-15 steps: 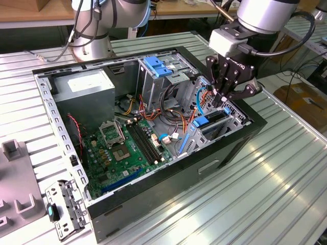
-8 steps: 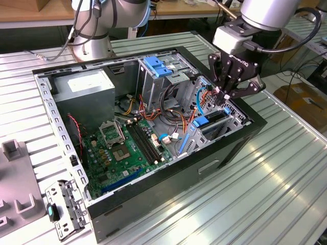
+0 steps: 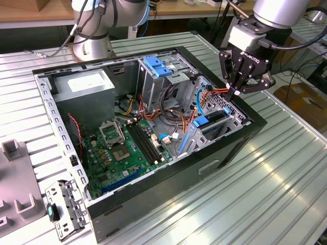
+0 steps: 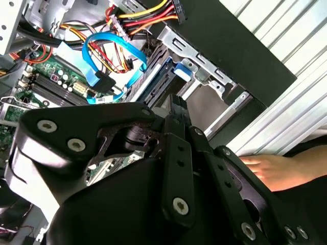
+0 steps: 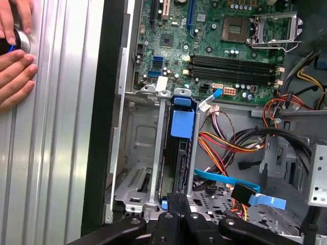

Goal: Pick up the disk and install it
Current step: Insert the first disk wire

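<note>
The end effector [image 3: 234,93], clenched on nothing, sits at the end of the disk [image 5: 182,121]; a skewed push could jam it in the drive bay [image 5: 137,148].

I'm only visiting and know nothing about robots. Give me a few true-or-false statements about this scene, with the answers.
1. The computer case lies open, showing its green motherboard. True.
2. The gripper is over the motherboard. False: it is at the drive bay, at the case's end on the exterior view's right.
3. The disk, with its blue bracket, sits in that bay. True.
4. A hand reaches into the case. False: it rests on the ribbed table outside the case.
</note>
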`<action>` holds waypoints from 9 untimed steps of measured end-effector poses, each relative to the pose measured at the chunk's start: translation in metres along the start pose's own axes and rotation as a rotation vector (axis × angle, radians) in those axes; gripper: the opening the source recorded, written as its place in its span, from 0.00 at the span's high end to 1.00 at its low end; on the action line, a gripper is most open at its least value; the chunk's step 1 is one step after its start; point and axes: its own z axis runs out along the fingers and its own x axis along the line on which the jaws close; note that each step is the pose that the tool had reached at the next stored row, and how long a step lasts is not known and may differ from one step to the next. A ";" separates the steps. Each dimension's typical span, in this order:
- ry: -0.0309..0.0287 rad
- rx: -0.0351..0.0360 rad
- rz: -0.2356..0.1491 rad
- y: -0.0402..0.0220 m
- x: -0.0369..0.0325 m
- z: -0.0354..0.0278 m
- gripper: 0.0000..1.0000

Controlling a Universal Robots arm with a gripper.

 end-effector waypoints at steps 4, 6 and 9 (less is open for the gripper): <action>0.0000 0.0000 -0.001 0.0000 0.0000 0.0000 0.89; 0.0000 0.0001 -0.001 0.0000 0.0000 0.0000 0.89; 0.0000 0.0001 -0.001 -0.0001 0.0000 0.0000 0.89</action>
